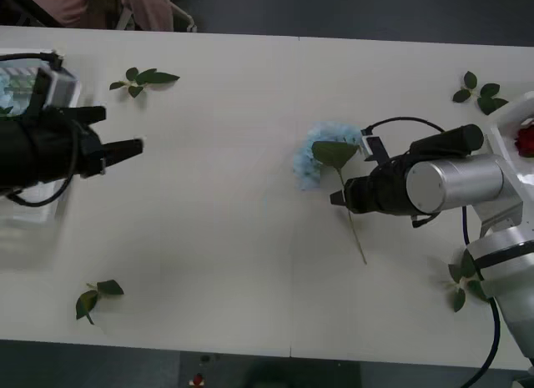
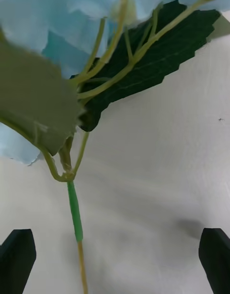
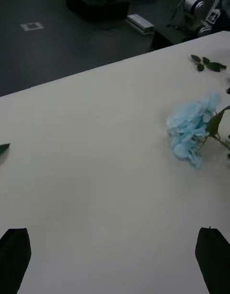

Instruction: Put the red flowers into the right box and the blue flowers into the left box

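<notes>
On the near right of the white table [image 1: 234, 238], the right gripper [image 1: 340, 198] lies low over the thin green stem [image 1: 355, 229] of a pale blue flower [image 1: 315, 154], its black fingers [image 2: 17, 260] spread wide apart to either side of the stem and closed on nothing. From the right wrist view, the stem runs up between the open fingers into a fork of yellow-green branches, a dark serrated leaf [image 2: 158, 59] and the fluffy blue petals. The bloom rests on the tabletop just right of centre, a green leaf lying over it.

Across the table to the left, the left gripper [image 1: 123, 131] hovers above the surface, its two dark fingers [image 3: 14, 255] likewise parted and empty, well apart from the blue flower it faces. Beside that arm, at the table's left edge, sits the left box [image 1: 62, 92], with a bit of pale blue showing inside. At the far right edge, the right box [image 1: 501, 133] holds a red flower [image 1: 525, 141]. Loose green leaf sprigs [image 1: 142, 79] lie scattered near the far left, far right and near corners.
</notes>
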